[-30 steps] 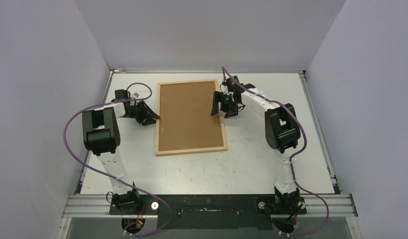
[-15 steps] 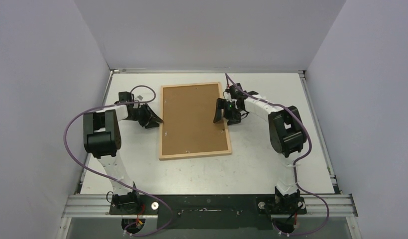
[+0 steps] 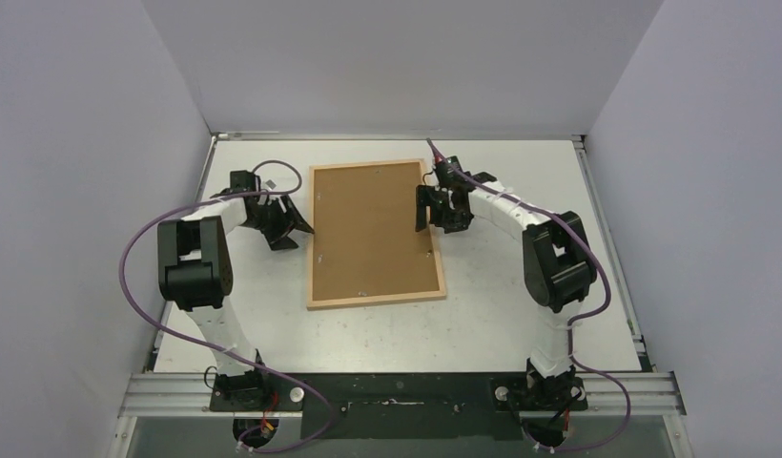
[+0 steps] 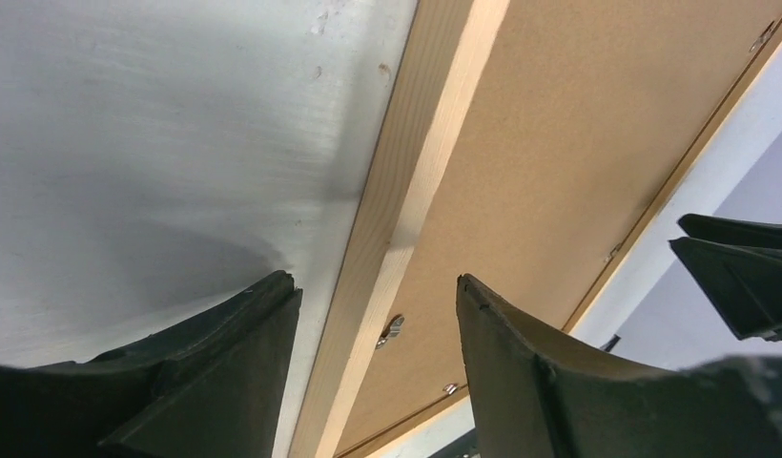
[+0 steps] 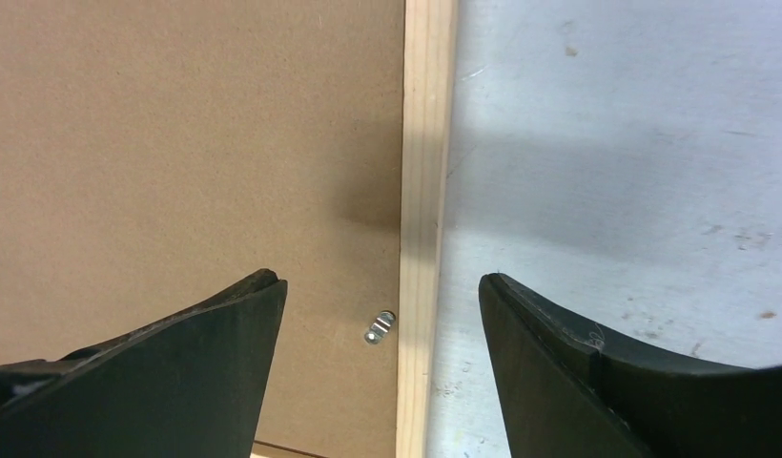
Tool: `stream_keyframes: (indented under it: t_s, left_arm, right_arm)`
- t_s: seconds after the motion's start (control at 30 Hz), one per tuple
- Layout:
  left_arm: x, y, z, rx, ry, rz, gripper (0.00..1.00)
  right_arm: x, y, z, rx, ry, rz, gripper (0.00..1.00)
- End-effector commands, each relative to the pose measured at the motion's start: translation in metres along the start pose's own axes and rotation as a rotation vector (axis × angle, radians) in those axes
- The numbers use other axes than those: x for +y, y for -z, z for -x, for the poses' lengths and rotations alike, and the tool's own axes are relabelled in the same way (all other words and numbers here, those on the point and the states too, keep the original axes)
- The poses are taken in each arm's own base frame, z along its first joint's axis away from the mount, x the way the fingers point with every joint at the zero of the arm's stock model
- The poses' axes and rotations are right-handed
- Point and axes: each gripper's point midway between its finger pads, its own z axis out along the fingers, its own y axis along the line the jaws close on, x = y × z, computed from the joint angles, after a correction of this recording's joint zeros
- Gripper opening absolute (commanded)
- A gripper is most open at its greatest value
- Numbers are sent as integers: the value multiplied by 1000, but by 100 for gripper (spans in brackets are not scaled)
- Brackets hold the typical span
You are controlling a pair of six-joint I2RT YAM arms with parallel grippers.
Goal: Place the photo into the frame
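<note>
Beyond the two arm bases at the near edge of the worktop (image 3: 387,334), the frame (image 3: 376,299) lies flat and face down. Its long axis runs away from the arms, near to far. A brown backing board (image 3: 371,229) fills it, with small metal turn clips (image 5: 379,326) beside the rails. The photo shows in no view, and whether it sits under the board cannot be told.

Farther back, level with the frame's far half, the left end effector (image 3: 290,221) is at the left long rail. The right end effector (image 3: 427,208) is at the right long rail, and the two face each other across the frame's short width. Each wrist camera shows its own fingers spread apart, with the pale wood rail running through the gap. Nothing is grasped, so both are released. Neither arm is clearly nearer, as each has its own rail beneath it. Any grip would likely need the fingers to close across the rail, not along it.
</note>
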Motion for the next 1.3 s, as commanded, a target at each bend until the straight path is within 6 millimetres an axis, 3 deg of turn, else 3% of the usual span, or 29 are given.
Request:
stream_keyframes:
  t_s: [0.0, 0.17, 0.47, 0.93, 1.27]
  left_arm:
    - [-6, 6, 8, -7, -104, 40, 60]
    - [-7, -7, 1, 17, -110, 30, 57]
    - [-3, -17, -2, 52, -100, 58, 43]
    - [3, -20, -7, 59, -82, 71, 37]
    - [5, -22, -9, 68, -76, 66, 36]
  right_arm:
    - [-1, 25, 14, -79, 31, -33, 75]
    - [-1, 24, -1, -57, 44, -60, 73]
    - [1, 20, -12, -41, 59, -122, 67]
    - [-6, 11, -23, -12, 76, -175, 52]
    - [-5, 1, -28, 6, 92, -178, 50]
